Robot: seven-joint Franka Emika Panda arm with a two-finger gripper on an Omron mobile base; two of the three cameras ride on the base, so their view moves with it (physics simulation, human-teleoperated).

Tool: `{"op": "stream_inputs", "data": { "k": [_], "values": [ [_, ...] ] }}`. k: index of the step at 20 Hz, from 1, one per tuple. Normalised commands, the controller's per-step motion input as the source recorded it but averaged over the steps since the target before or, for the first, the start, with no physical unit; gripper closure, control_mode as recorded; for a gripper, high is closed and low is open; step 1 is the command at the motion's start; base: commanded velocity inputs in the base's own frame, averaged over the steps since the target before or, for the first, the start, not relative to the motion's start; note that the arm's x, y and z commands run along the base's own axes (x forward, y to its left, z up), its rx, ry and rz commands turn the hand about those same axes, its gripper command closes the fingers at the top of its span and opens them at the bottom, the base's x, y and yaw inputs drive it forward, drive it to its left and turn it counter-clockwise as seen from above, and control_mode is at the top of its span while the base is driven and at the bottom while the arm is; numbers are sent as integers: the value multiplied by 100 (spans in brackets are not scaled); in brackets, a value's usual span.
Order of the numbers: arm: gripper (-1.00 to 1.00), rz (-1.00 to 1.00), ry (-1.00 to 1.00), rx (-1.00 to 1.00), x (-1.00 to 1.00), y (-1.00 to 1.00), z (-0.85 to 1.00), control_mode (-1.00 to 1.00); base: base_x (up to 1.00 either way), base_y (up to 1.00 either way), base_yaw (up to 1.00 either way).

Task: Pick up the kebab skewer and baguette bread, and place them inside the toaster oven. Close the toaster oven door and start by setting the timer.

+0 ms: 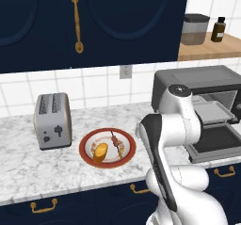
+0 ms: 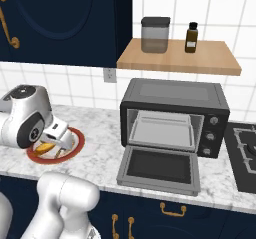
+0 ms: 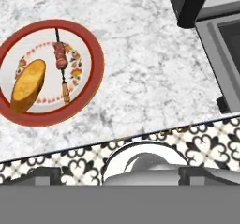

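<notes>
Silver toaster sits far left on the marble tabletop. Next, red-rimmed plate holds the baguette bread and, just beside it to the right, the kebab skewer. Arm is above the tabletop between plate and oven; can't tell the claw's opening. Far right: toaster oven, toaster oven door dropped flat open, tray inside.

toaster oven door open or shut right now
Open. The toaster oven door lies folded down flat in front of the toaster oven, leaving the tray inside exposed.
</notes>
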Motion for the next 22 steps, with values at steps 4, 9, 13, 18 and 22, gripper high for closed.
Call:
{"op": "stream_inputs", "data": {
  "k": [4, 9, 13, 18, 22],
  "values": [
    [-100, -3, 0, 6, 11, 100, -56, -100, 0, 0, 0],
    [-100, -5, 11, 8, 28, 99, -23, -100, 0, 0, 0],
    [-100, -1, 9, 2, 21, 88, -32, -100, 0, 0, 0],
    [-100, -4, 3, 2, 61, 37, -24, -100, 0, 0, 0],
    [-100, -5, 6, 0, 54, 14, -20, -100, 0, 0, 0]
  ]
}}
